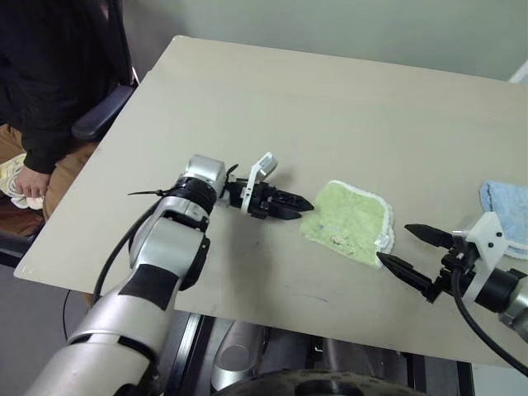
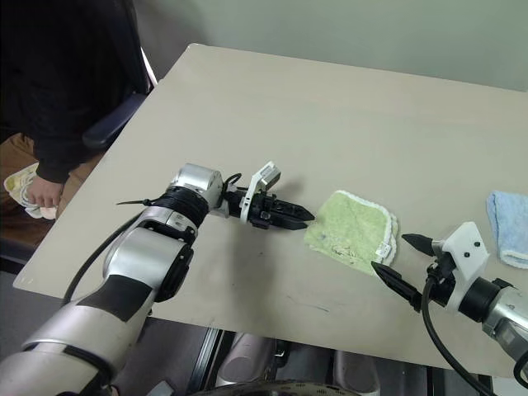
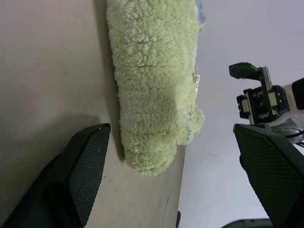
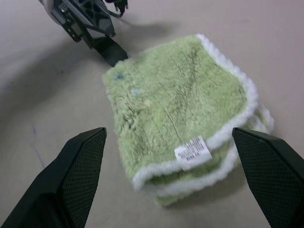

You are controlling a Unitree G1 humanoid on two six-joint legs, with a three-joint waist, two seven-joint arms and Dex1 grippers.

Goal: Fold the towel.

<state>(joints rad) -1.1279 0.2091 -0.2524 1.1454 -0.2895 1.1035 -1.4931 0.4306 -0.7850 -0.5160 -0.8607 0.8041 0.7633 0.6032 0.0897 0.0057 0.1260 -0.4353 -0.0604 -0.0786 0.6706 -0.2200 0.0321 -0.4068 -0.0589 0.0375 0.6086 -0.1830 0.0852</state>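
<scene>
1. The towel (image 1: 348, 223) lies on the table (image 1: 330, 107), toward the near edge and right of centre, folded into a compact, roughly square stack of several layers.
2. Its white stitched edging runs along the far and right sides, and in the right wrist view the layered edges show at the near right corner, with a small white label (image 4: 192, 152) on top there.
3. The left gripper (image 1: 304, 205) reaches in from the left, pointing rightward and slightly down, with its tips just beside the towel's left edge; whether they touch the cloth cannot be told.
4. In the left wrist view its two black fingers (image 3: 85, 161) stand wide apart with nothing between them, the towel's end lying just ahead.
5. The right gripper (image 1: 403, 249) hangs over the near right part of the table, pointing left and away toward the towel, near its right corner but clear of it.
6. Its jaws are spread wide and empty; in the right wrist view the towel sits ahead between the two fingers (image 4: 80, 166).
7. A smaller light blue towel (image 1: 505, 213) lies at the table's right edge, well apart from the green one.
8. A person in dark clothing (image 1: 58, 74) sits at the far left beside the table.
</scene>
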